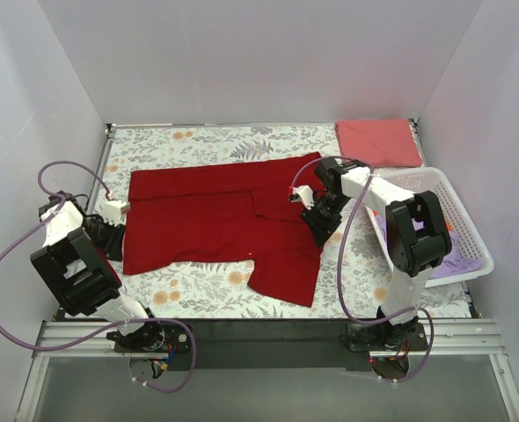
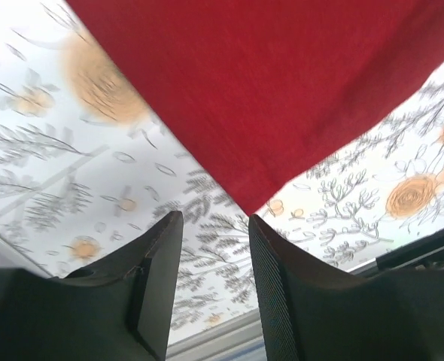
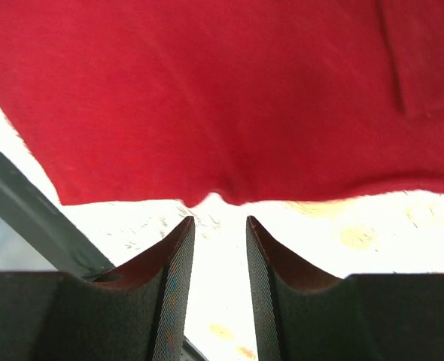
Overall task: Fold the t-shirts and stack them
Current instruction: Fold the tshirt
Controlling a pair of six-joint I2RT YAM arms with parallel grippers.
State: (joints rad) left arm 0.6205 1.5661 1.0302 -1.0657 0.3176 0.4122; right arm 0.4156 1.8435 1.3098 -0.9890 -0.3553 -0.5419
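Observation:
A deep crimson t-shirt [image 1: 224, 220] lies spread on the floral cloth, one sleeve reaching toward the near edge. My left gripper [image 1: 110, 240] is at the shirt's left edge. In the left wrist view it [image 2: 214, 218] is open and empty, with a corner of the shirt [image 2: 282, 90] just ahead of the fingertips. My right gripper [image 1: 319, 224] is at the shirt's right edge. In the right wrist view it [image 3: 218, 219] is open and empty, just short of the shirt's hem [image 3: 222, 98]. A folded pinkish-red shirt [image 1: 378, 142] lies at the back right.
The grey-and-orange floral cloth [image 1: 198, 286] covers the table. A white lattice basket [image 1: 469, 230] stands at the right and holds a lavender shirt [image 1: 457, 264] and a bit of orange fabric [image 1: 450, 226]. White walls enclose the back and both sides.

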